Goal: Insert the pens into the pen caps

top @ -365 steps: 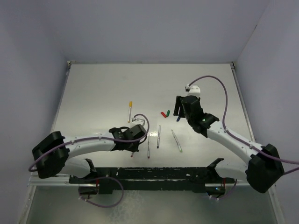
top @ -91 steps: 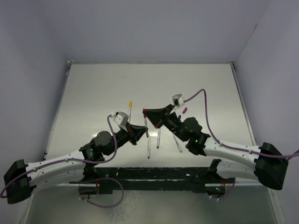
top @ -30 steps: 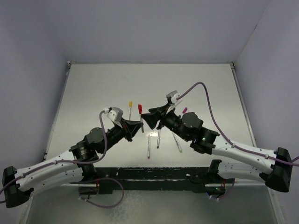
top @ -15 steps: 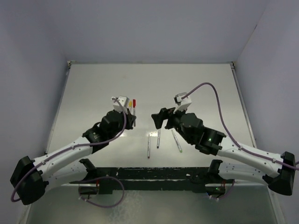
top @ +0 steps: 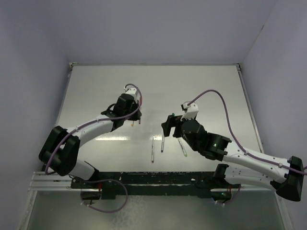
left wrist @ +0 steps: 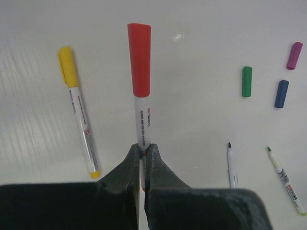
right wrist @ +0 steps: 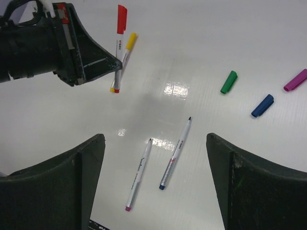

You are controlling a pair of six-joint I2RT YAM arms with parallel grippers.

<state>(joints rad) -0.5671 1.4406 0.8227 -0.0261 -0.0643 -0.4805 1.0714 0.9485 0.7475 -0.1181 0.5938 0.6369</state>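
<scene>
My left gripper (left wrist: 142, 148) is shut on a pen's pale barrel (left wrist: 143, 120); the red cap (left wrist: 139, 60) is on its far end. In the top view this gripper (top: 135, 116) is left of centre. A yellow-capped pen (left wrist: 79, 115) lies just to its left. My right gripper (right wrist: 154, 139) is open and empty above two uncapped pens, one purple-ended (right wrist: 138, 175) and one blue-ended (right wrist: 175, 153). A third uncapped pen with a green tip (left wrist: 285, 179) lies to the right. The green cap (right wrist: 229, 82), blue cap (right wrist: 262, 105) and purple cap (right wrist: 295, 80) lie loose beyond them.
In the top view the three uncapped pens (top: 162, 143) lie near the table's front edge, between the arms. The white table (top: 96, 86) has raised walls at the left, back and right. A black rail (top: 153, 179) runs along the front.
The two grippers, close together at the centre a second ago, have parted. My left gripper has carried the red-capped pen back and left, beside the yellow-capped pen. My right gripper has drawn back right.
</scene>
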